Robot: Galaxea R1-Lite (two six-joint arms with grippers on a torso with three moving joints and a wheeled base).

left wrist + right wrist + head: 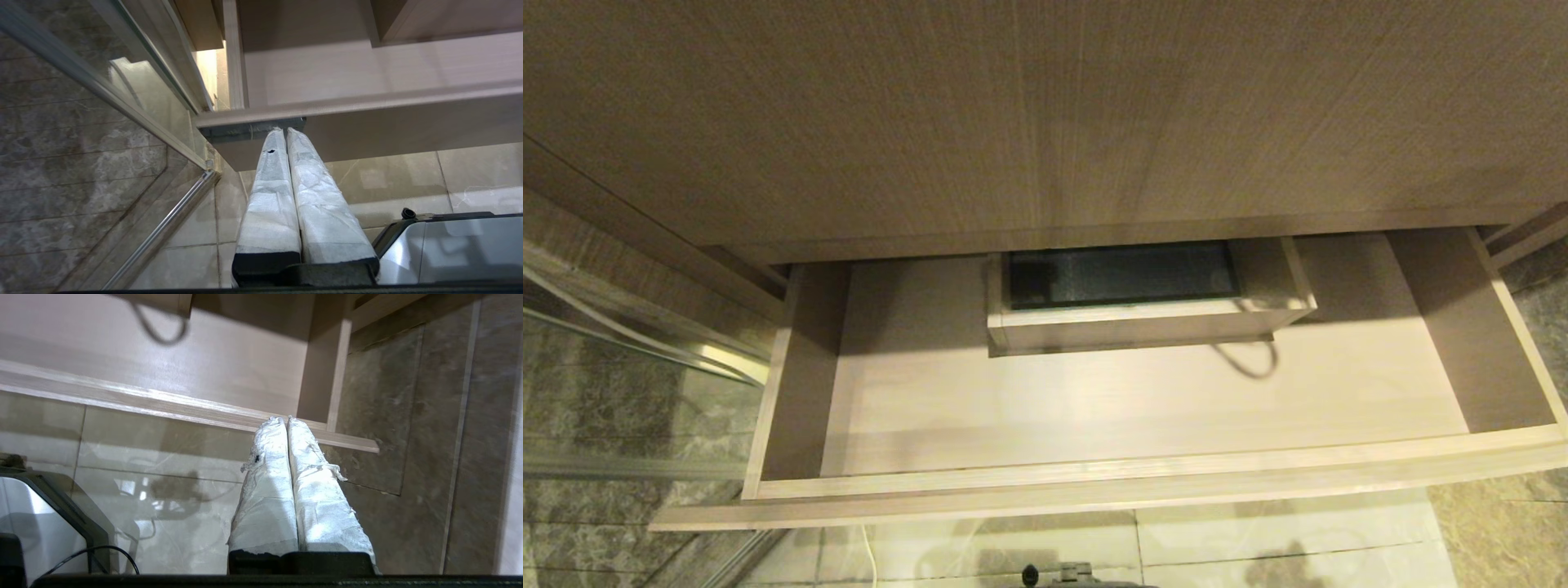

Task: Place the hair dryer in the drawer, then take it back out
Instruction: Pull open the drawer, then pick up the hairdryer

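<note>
- Below the bench's wood front, I see the drawer [1143, 425] pulled out, its floor bare.
- Boxed cut-out [1147, 298] at mid-back; a dark cord loop [1250, 359] hangs just beside it.
- Hair dryer: I cannot find it in any view.
- Left claw [284, 130]: pressed together, empty, under the drawer's near-left corner.
- Right claw [286, 420]: pressed together, empty, near the drawer's near-right corner, above the floor tiles [163, 457].

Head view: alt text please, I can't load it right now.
An open wood-grain drawer fills the view, with no hair dryer in sight. A boxed cut-out sits at its mid-back with a cord loop beside it. No arms in view.
</note>
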